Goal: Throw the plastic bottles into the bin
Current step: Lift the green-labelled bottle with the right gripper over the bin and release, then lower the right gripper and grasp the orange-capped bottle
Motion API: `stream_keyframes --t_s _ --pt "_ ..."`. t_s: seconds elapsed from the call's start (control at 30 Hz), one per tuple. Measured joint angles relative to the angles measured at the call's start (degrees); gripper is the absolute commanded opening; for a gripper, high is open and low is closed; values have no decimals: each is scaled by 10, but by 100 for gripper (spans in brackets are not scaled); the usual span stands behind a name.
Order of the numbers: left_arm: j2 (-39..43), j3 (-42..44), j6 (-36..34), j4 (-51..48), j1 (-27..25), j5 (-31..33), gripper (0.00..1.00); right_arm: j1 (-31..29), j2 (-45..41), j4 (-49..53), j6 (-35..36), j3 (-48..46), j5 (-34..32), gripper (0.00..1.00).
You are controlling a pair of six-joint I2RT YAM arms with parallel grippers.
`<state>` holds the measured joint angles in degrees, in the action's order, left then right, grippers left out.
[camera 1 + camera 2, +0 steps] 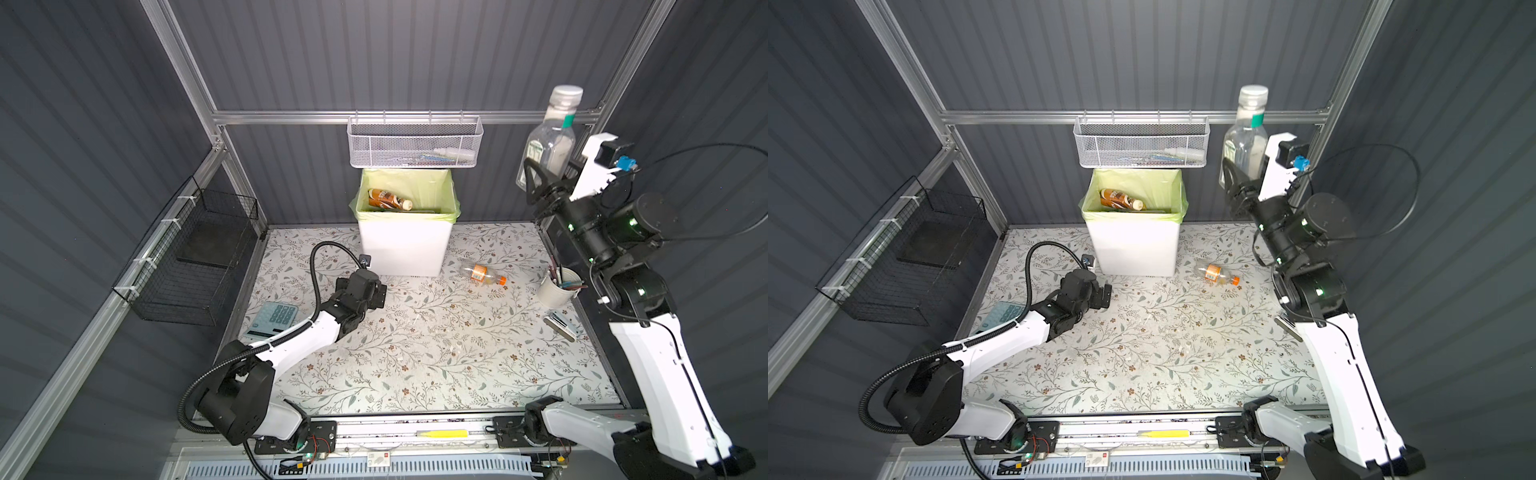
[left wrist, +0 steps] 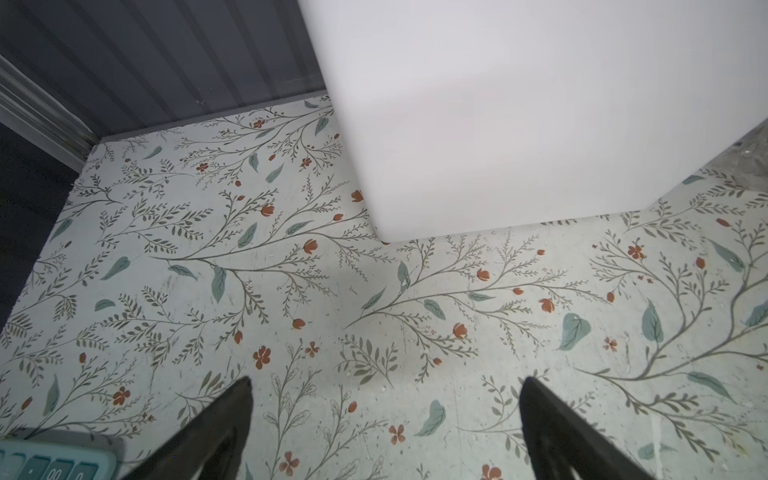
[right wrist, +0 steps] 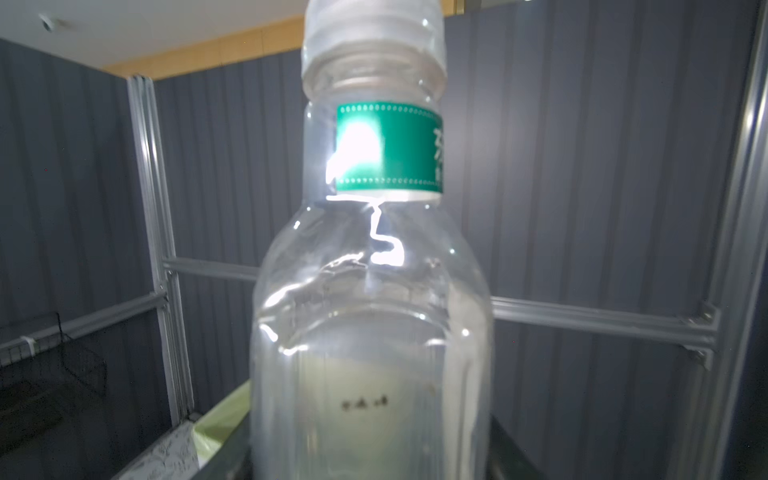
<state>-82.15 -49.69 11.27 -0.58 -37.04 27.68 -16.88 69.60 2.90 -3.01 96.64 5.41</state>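
High at the right, my right gripper (image 1: 540, 180) (image 1: 1235, 180) (image 3: 372, 465) is shut on the lower body of a clear plastic bottle (image 1: 552, 133) (image 1: 1246, 137) (image 3: 374, 291) with a white cap and a green neck label, held upright. The white bin (image 1: 403, 249) (image 1: 1133, 249) (image 2: 519, 124) with its green liner stands at the back; a brown bottle (image 1: 388, 199) (image 1: 1121, 199) lies inside it. An orange-labelled bottle (image 1: 482, 274) (image 1: 1217, 274) lies on the table to the bin's right. My left gripper (image 1: 380, 295) (image 1: 1102, 297) (image 2: 388, 382) is open and empty, low by the bin's front left corner.
A white mesh basket (image 1: 415, 143) hangs on the rail above the bin. A black wire basket (image 1: 199, 257) is fixed to the left wall. A pale blue calculator (image 1: 274, 318) (image 2: 54, 461) lies left; a white cup of pens (image 1: 559, 286) stands at the right edge.
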Motion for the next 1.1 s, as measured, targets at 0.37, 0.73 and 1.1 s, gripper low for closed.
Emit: stream_keyframes --t_s 0.37,0.73,1.1 --pt "-10 4 13 3 0 0 100 -71 429 165 -37 295 80 99" --pt "-10 7 15 4 0 -2 100 -75 231 158 8 169 -58 99" --pt "-10 7 21 4 0 -5 100 43 122 91 -7 -108 -97 99"
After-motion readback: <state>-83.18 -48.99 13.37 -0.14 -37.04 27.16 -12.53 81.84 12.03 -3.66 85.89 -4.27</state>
